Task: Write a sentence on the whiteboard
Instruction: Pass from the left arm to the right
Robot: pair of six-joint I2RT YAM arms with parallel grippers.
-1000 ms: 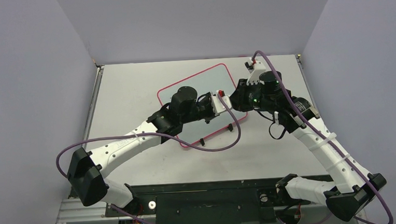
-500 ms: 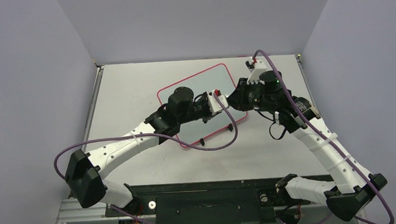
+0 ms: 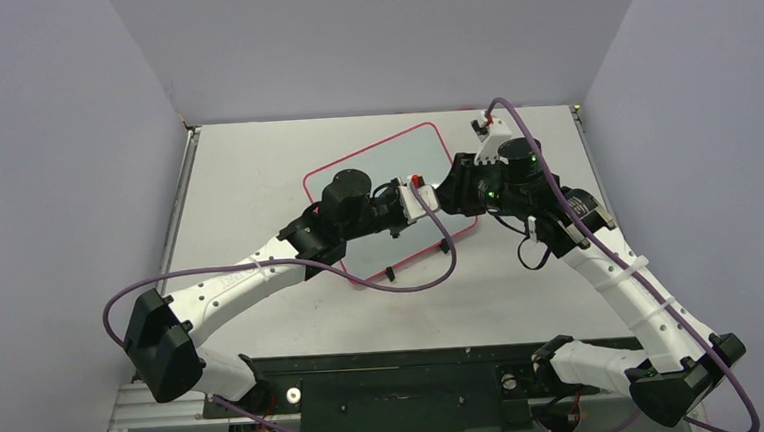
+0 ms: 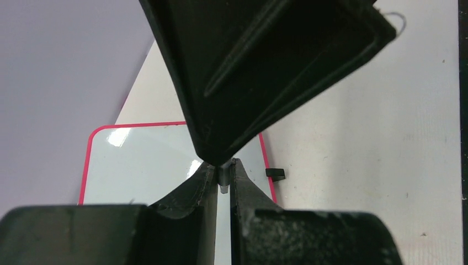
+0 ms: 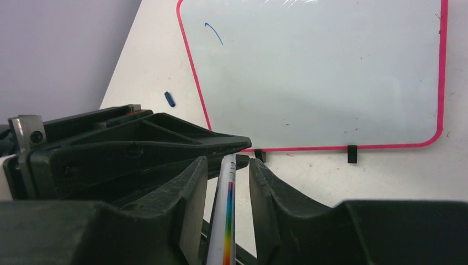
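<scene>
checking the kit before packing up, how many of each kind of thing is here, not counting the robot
whiteboard: 1
black clips: 2
marker: 1
blue cap: 1
total: 5

The whiteboard (image 3: 386,154) lies tilted on the table (image 3: 245,164), its far right corner turned toward the back wall, with two black clips (image 3: 390,273) on its near edge. The left arm (image 3: 251,274) reaches in from the near left and lies across the board's near half. The right arm (image 3: 612,272) comes from the near right. The left gripper (image 3: 428,197) and right gripper (image 3: 446,191) meet tip to tip over the board's right edge; the left jaws are closed on the marker, the right jaws are opening around it. A purple cable (image 3: 402,287) droops from the left wrist across the near edge.
</scene>
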